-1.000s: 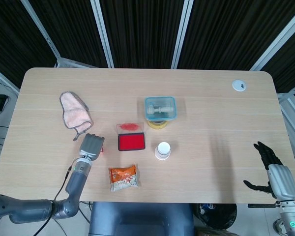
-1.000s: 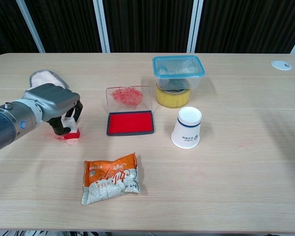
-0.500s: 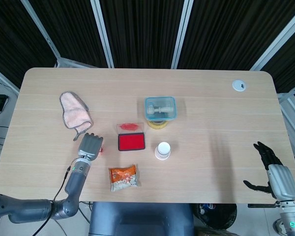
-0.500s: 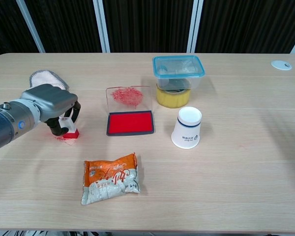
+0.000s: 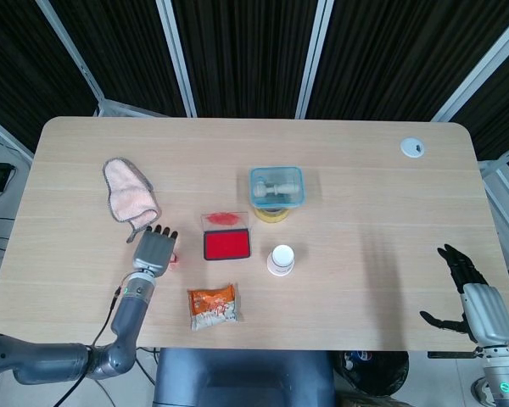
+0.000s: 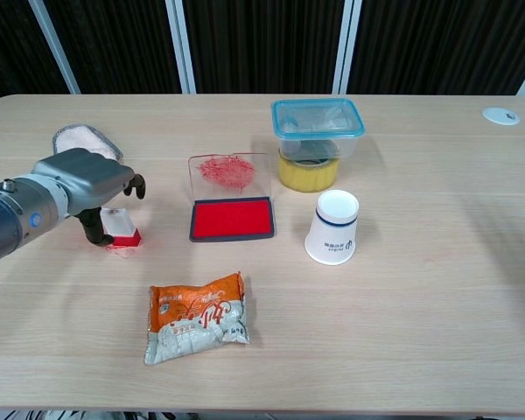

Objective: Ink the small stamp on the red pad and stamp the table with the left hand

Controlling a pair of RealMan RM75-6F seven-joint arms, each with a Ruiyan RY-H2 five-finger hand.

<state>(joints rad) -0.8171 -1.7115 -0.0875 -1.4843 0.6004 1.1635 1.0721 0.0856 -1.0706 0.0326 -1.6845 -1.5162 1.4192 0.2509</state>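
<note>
Dark slatted panels stood behind the wide wooden desk [image 6: 437, 289]. My left hand [image 6: 83, 179] hovered over the small stamp [image 6: 121, 229], with fingers spread apart and holding nothing; the stamp stood on the desk, on red ink marks, left of the red pad [image 6: 232, 218]. My right hand [image 5: 475, 297] waited with fingers apart at the far right edge, well apart from everything. A snack bag [image 6: 197, 317] lay in front, and a white bottle [image 6: 333, 227] stood right of the pad.
</note>
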